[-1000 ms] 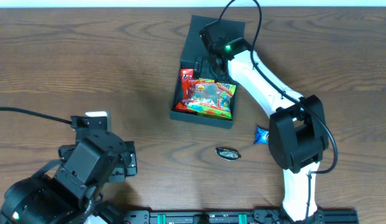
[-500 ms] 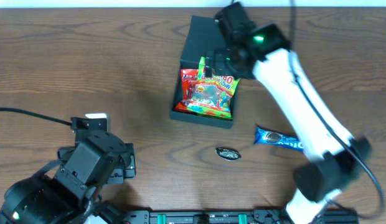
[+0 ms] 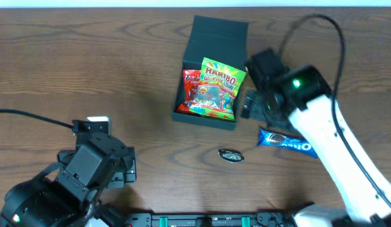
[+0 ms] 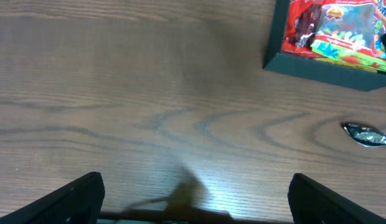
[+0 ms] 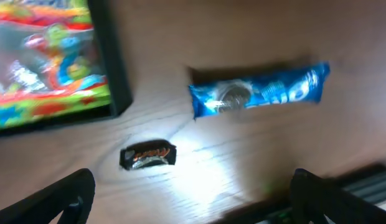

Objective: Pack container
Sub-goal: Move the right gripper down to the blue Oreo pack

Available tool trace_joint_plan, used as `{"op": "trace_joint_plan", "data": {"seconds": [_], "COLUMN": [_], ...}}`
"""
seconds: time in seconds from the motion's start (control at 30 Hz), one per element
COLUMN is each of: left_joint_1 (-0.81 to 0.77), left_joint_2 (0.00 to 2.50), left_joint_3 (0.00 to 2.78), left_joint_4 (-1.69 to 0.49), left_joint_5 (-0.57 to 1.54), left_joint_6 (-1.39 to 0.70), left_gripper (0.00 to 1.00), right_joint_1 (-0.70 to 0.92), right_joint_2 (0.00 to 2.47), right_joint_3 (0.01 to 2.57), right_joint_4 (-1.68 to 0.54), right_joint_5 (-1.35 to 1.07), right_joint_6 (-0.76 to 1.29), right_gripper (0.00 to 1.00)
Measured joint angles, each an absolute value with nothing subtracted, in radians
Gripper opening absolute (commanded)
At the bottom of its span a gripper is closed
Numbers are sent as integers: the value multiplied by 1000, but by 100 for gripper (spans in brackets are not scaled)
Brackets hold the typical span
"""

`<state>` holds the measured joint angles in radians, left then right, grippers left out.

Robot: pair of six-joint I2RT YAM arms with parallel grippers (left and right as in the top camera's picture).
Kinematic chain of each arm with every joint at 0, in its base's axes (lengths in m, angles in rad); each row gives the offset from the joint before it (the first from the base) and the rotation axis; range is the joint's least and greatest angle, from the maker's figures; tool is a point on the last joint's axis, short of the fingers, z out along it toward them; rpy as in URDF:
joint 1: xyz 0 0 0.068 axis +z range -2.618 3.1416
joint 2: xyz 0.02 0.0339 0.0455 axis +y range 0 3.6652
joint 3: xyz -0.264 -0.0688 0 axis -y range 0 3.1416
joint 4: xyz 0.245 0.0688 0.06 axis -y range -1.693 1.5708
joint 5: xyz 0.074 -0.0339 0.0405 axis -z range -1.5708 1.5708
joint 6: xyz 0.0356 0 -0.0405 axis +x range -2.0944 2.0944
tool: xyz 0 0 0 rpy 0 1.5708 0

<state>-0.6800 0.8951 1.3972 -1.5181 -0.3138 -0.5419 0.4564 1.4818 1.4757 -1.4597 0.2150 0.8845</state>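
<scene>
Two claws hung wide and empty: left claw (image 4: 196, 183) over bare desk (image 3: 88, 63), right claw (image 5: 192, 182) just beside the container (image 3: 205, 119). It sat mid-desk, flap lid (image 3: 219, 34) open, sweet packets (image 3: 211, 94) inside. I judged it light, stiff cardboard, best gripped at a side wall.

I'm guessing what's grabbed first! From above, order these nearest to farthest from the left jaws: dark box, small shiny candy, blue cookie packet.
1. Dark teal-black square cardboard box, ahead, slightly right.
2. Small dark shiny wrapped candy, to the right.
3. Blue Oreo cookie packet, far right.
</scene>
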Motion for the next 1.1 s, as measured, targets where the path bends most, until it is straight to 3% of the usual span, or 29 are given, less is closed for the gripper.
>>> {"op": "trace_joint_plan", "data": {"seconds": [0.13, 0.4, 0.57, 0.67, 1.1], "left_joint_1": [-680, -680, -680, -680, -680], "left_joint_2": [895, 895, 895, 895, 895], "left_joint_3": [1397, 1397, 1397, 1397, 1397], "left_joint_4": [-1518, -1518, -1518, -1518, -1512], "left_joint_5": [-314, -314, -308, -294, -290], "left_joint_6": [-542, -543, -543, -543, -543], "left_gripper": [95, 95, 95, 95, 95], "right_joint_1": [455, 454, 421, 378, 188], "right_joint_2": [1361, 1355, 1378, 1414, 1597], "right_joint_3": [1346, 1337, 1328, 1292, 1182], "right_joint_4": [-1352, -1255, -1446, -1452, -1294], "right_joint_5": [230, 244, 233, 205, 106], "right_joint_6": [1177, 1344, 1626, 1827, 1970], "right_gripper": [99, 99, 99, 99, 99]}}
